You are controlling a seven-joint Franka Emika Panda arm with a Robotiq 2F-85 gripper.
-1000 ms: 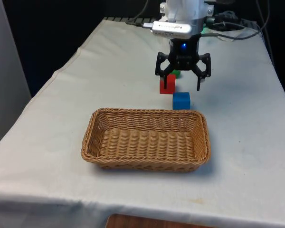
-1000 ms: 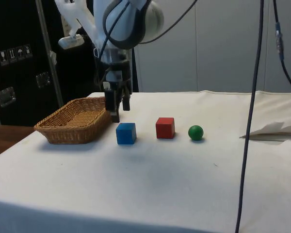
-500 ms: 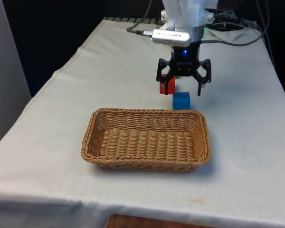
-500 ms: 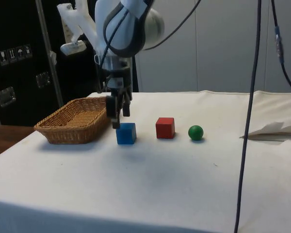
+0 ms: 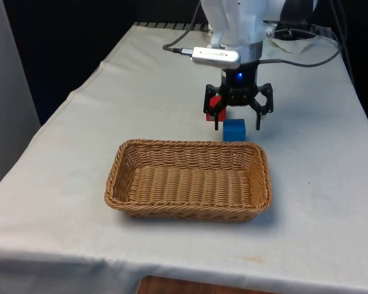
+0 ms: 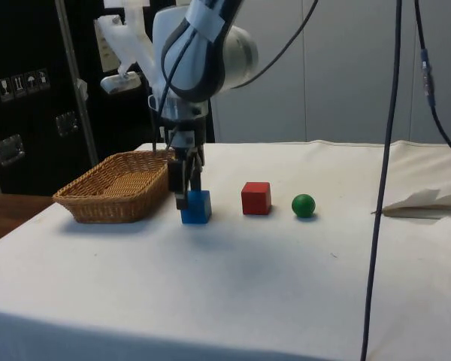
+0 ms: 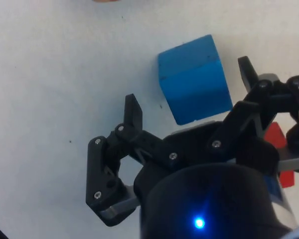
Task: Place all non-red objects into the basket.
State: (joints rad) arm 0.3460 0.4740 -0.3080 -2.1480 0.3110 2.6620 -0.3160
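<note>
Two fingers of the gripper [image 5: 237, 124] spread wide and hold nothing, straddling the blue cube [image 5: 234, 130] from above. That cube sits on the tablecloth [image 5: 80, 153] just beyond the wicker basket's [image 5: 190, 180] far rim. Past it, toward the cloth's far edge, lie a red cube [image 6: 255, 198] and a green ball [image 6: 304, 204].

The oblong tan wicker basket [image 5: 188, 180] is woven of coarse strands, rough and matt. A white cloth, matt and faintly creased, covers the worktop [image 5: 135, 92]. The blue cube [image 7: 194, 85] looks smooth and matt, like painted wood, as does the red cube [image 6: 255, 198]. The small green ball [image 6: 304, 204] has a slight sheen. The black fingers [image 7: 133, 113] look like matt hard plastic.
</note>
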